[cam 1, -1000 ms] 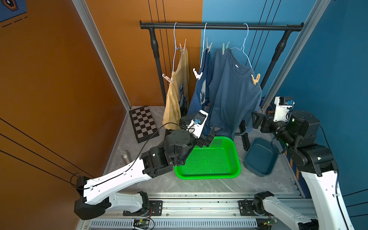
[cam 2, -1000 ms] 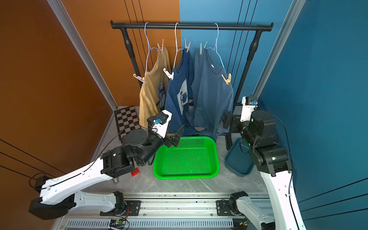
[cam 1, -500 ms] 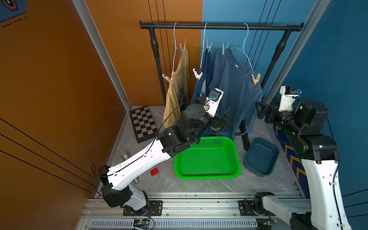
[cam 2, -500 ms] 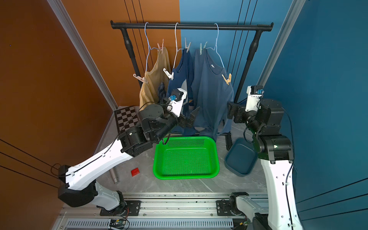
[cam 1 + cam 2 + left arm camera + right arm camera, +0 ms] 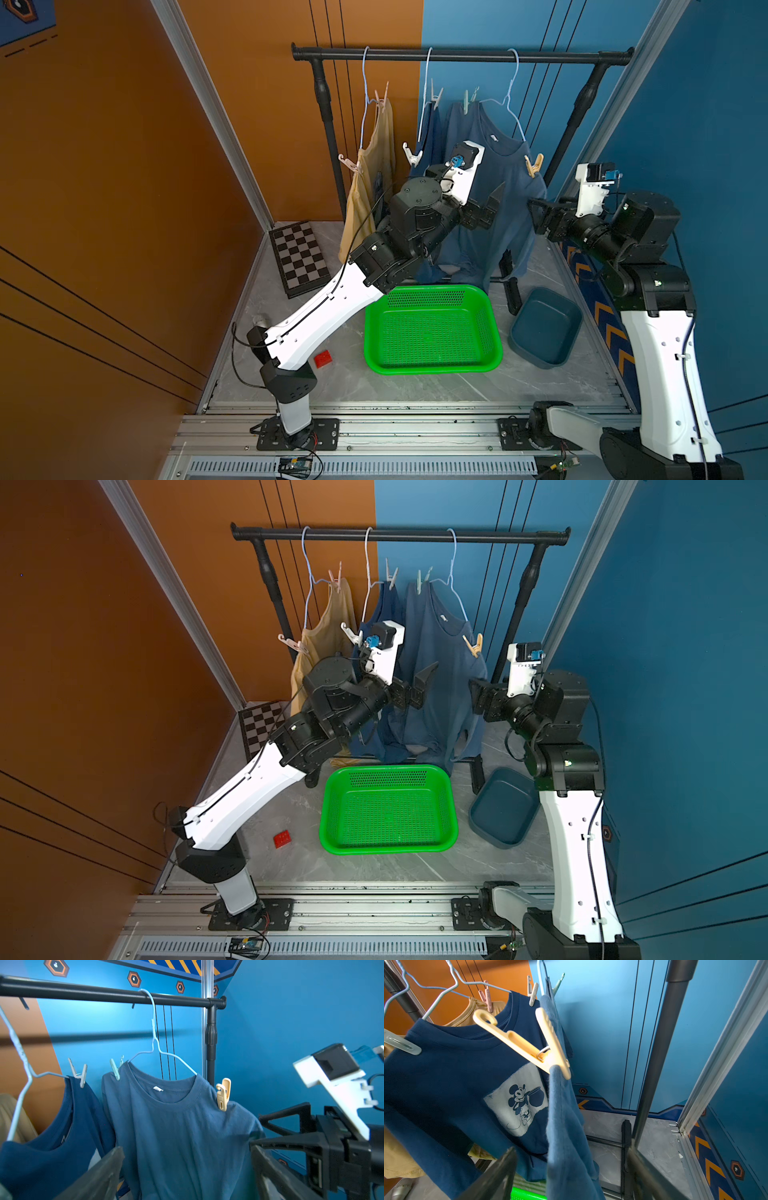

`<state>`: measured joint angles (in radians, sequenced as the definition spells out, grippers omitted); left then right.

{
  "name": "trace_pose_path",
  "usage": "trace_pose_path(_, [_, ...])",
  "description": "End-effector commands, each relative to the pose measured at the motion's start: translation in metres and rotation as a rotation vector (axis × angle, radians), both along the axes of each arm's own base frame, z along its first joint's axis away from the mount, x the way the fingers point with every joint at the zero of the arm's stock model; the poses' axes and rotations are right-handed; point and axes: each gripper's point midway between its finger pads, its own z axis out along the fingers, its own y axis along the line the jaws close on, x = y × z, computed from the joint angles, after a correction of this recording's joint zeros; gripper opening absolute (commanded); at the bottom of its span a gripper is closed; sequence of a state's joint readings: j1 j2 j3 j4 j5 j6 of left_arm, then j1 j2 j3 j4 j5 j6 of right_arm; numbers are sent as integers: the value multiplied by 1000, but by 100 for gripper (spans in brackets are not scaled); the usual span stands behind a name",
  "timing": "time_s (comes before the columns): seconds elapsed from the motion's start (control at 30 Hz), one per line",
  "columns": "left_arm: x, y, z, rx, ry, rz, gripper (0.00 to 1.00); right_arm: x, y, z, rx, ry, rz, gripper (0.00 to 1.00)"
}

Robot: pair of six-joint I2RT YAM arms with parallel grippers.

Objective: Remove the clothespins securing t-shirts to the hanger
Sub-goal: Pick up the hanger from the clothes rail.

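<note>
Right wrist view: spreads the right hand (image 5: 571,1150) either side of the slate blue t-shirt (image 5: 564,1126) sleeve, pinching nothing, just below the yellow clothespin (image 5: 525,1047) clipped to it. Holds the left hand (image 5: 187,1150) spread, empty, facing that shirt's chest.

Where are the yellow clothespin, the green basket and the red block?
yellow clothespin (image 5: 223,1095), left wrist view, middle of its body.
green basket (image 5: 432,368), in a top view, its near rim.
red block (image 5: 323,358), in a top view, its top face.
</note>
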<state>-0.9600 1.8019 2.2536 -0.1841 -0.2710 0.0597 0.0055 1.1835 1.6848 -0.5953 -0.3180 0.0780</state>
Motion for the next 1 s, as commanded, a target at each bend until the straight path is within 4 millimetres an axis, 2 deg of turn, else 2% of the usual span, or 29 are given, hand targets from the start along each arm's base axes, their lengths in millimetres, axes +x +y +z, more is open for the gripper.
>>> trace_pose_path(0.0, [1, 4, 22, -46, -36, -22, 98, -1, 6, 23, 9, -78, 40, 80])
trace_pose_path(0.13, [10, 8, 33, -83, -48, -22, 98, 5, 9, 27, 19, -95, 47, 75])
trace_pose_path(0.43, [19, 18, 41, -112, -56, -1, 98, 16, 15, 29, 12, -105, 49, 61])
trace_pose_path(0.8, [29, 29, 48, -152, -61, 21, 98, 20, 23, 29, -9, -116, 55, 39])
trace_pose_path(0.97, [28, 27, 51, -166, -69, 4, 98, 18, 24, 32, -14, -128, 48, 30])
